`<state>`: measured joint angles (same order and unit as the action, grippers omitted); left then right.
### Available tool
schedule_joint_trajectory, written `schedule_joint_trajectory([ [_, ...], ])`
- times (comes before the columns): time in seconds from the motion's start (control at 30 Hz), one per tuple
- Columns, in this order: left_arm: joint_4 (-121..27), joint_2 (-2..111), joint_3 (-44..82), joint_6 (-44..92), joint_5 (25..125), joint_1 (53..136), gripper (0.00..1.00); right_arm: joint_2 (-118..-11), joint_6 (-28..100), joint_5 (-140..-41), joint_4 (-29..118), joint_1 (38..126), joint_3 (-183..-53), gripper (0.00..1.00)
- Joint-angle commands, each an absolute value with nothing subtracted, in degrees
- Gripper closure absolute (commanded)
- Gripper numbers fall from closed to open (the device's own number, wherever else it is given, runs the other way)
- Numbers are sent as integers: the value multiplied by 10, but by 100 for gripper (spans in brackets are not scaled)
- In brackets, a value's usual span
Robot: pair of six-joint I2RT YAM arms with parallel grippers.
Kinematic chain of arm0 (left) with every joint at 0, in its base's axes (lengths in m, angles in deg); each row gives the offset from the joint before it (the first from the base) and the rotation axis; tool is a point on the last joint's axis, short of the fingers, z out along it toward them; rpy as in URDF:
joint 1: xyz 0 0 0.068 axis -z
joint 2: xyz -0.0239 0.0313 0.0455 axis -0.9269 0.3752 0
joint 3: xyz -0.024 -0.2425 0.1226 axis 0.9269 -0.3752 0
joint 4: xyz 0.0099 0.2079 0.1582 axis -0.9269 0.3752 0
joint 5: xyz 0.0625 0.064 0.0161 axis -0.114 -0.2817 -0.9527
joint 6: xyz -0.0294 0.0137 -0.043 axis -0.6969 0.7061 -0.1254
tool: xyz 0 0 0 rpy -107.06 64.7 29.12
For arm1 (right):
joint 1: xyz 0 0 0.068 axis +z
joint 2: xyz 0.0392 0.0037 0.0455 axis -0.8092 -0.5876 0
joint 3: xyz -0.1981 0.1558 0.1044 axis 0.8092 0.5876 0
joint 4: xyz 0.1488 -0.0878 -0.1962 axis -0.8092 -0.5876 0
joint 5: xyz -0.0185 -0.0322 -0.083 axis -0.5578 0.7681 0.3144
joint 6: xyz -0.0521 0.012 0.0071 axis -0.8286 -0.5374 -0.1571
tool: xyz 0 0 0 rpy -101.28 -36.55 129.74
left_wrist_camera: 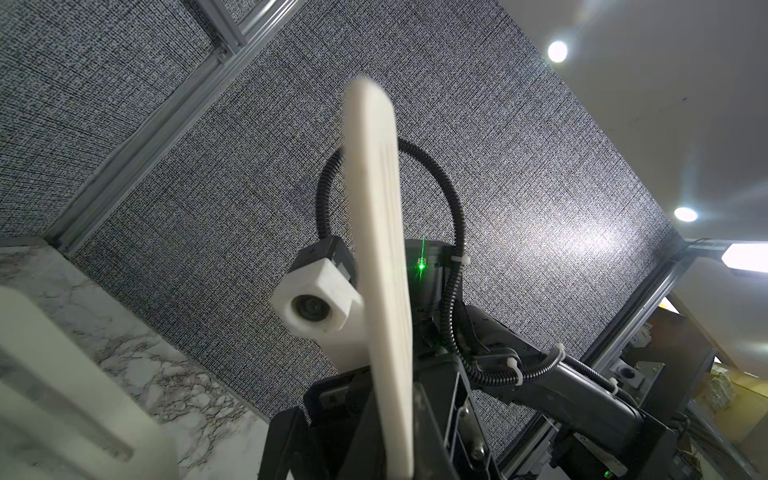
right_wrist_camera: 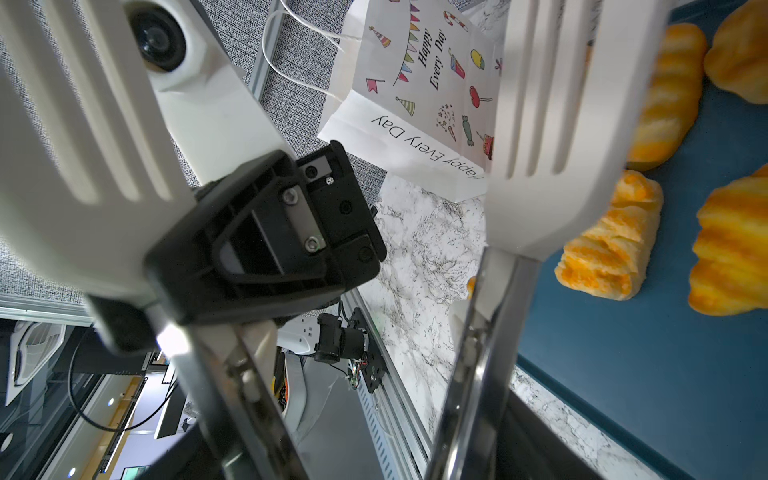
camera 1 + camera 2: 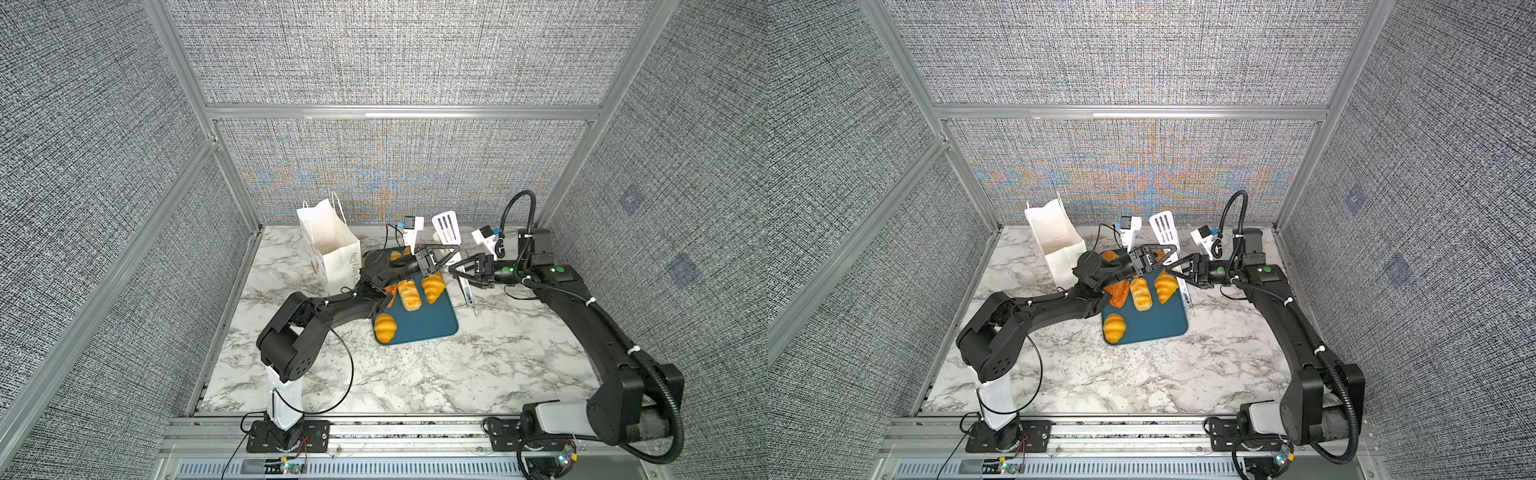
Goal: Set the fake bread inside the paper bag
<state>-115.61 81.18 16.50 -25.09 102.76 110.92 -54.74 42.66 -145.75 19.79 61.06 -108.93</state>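
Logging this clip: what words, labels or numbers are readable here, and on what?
"Happy Every Day": front face of the paper bag, under the bunting, right wrist view.
"Happy Every Day": the bag's narrow side panel, same view.
"Every Day": that side panel in a top view, first word hidden.
Nothing readable on the tongs, tray or bread.

The bread (image 3: 408, 294) has a glossy skin. The bag (image 3: 332, 249) is matt white paper. The tray (image 3: 432, 322) is smooth and matt. The tongs (image 2: 552, 124) have white plastic heads on shiny metal arms. The table (image 3: 415, 374) is smooth and marble-patterned. The walls (image 3: 395, 54) are rough woven cloth.
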Motion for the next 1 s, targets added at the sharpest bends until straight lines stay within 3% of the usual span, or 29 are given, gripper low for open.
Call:
schedule_joint_trajectory([
  [0.0,-1219,815,182,-263,1011,1113,92,-545,446,-1465,226,610,-1086,20],
  [0.97,-1229,813,176,-249,988,1155,92,-550,449,-1394,262,600,-1093,18],
])
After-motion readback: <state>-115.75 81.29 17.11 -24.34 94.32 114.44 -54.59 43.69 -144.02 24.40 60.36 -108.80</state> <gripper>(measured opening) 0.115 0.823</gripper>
